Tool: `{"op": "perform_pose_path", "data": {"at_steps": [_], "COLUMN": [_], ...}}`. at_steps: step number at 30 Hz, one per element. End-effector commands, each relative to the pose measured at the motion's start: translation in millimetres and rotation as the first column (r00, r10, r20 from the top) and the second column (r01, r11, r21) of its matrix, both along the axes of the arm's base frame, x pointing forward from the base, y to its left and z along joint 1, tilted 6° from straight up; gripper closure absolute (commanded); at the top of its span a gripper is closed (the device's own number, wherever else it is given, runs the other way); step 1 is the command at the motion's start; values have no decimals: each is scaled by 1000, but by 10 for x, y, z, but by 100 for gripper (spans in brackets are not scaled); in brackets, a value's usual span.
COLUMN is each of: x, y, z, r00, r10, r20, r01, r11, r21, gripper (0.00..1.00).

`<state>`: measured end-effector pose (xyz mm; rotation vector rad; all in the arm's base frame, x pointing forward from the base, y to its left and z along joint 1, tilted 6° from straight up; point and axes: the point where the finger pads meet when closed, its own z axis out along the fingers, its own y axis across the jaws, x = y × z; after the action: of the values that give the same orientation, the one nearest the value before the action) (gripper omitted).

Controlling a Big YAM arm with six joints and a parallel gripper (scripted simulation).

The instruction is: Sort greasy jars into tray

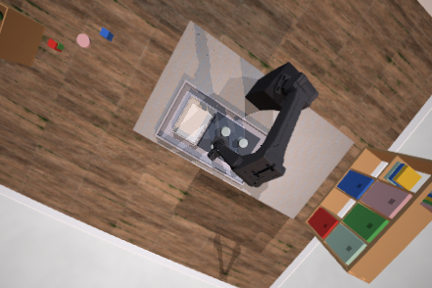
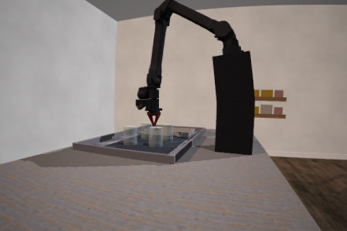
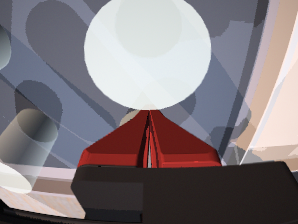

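Exterior view, centre: tool [image 2: 154, 125] [image 3: 149, 111] clenched on nothing, fingertips down among the jars. Four upright glass jars on the dark mat [image 2: 114, 147]; one [image 3: 147, 47] at upper centre of the wrist view. Tray [image 1: 193, 120] left of centre, top view.

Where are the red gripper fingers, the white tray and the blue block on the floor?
Fingers: wrist view, one finger's side.
Tray [image 1: 177, 128]: top view, rim.
Blue block [image 1: 106, 32]: top view, upper face.
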<state>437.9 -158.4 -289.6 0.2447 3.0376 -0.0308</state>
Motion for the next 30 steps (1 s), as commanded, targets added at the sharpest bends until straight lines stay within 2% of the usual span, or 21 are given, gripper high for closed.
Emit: {"op": "perform_pose_path", "data": {"at_steps": [1, 30], "x": [124, 157], "y": [13, 8], "z": [-12, -8], "r00": [1000, 1000], "r10": [12, 12], "r20": [15, 15], "r01": [-12, -12], "r11": [1000, 1000], "r21": [-1, -1], "gripper": [100, 100]}}
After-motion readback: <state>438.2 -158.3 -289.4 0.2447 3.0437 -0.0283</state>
